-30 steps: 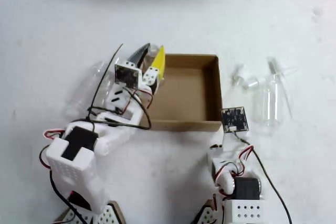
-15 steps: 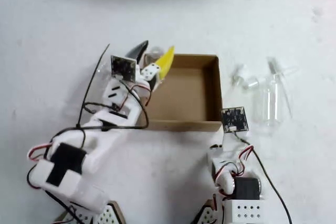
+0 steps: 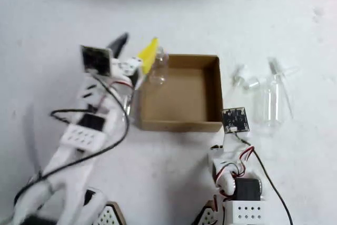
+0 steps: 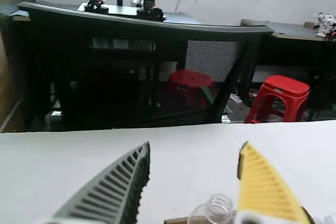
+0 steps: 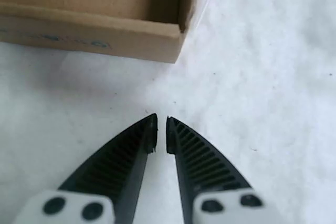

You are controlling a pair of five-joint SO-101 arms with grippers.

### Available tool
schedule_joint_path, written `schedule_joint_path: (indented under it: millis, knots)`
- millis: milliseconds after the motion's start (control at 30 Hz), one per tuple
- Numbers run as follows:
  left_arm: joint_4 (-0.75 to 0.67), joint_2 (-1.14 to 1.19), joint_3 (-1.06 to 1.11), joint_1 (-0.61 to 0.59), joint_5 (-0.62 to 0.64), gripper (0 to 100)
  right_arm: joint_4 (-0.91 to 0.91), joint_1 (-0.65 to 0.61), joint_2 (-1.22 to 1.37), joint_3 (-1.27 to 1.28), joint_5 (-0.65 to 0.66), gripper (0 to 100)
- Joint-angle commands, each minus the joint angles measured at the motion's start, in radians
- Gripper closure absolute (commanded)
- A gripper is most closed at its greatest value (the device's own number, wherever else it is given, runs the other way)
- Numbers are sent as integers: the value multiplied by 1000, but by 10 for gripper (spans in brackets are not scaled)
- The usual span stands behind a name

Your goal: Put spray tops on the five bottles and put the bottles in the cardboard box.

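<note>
Bottle [image 3: 158,68] beside left tool [image 3: 136,48], poss. touching

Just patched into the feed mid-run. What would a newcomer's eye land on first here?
The left gripper, one finger black and one yellow, stands open at the far left corner of the cardboard box, with a clear topless bottle beside the yellow finger. To the box's right, a second bottle and loose spray tops lie on the white table. The right gripper sits shut by the box's near right corner.
</note>
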Motion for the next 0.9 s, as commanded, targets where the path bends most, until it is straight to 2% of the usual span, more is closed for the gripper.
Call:
schedule_joint_path:
  millis: [0,100,200,300,433,500,567,733,800,867]
  knots:
    - [638,-262,-216,-87,12,748,5,-2,-1,9,9,984]
    - [861,-297,-319,-117,9,748,5,-1,-1,9,9,984]
    - [1007,-297,-371,-147,-100,748,5,-1,-1,9,9,984]
    - [1126,-303,-384,-180,-235,748,5,1,-1,9,9,984]
    - [1226,-305,-384,-257,-321,748,5,1,-1,9,8,984]
    - [1243,-305,-384,-303,-310,748,5,1,-1,9,8,984]
    - [1247,-306,-384,-371,-245,748,5,1,-1,9,8,984]
    - [1254,-306,-373,-591,55,745,5,1,-1,9,8,984]
    - [1272,-306,-359,-622,32,745,5,1,-1,9,8,984]
    - [1290,-306,-338,-605,-77,745,5,1,-1,9,8,984]
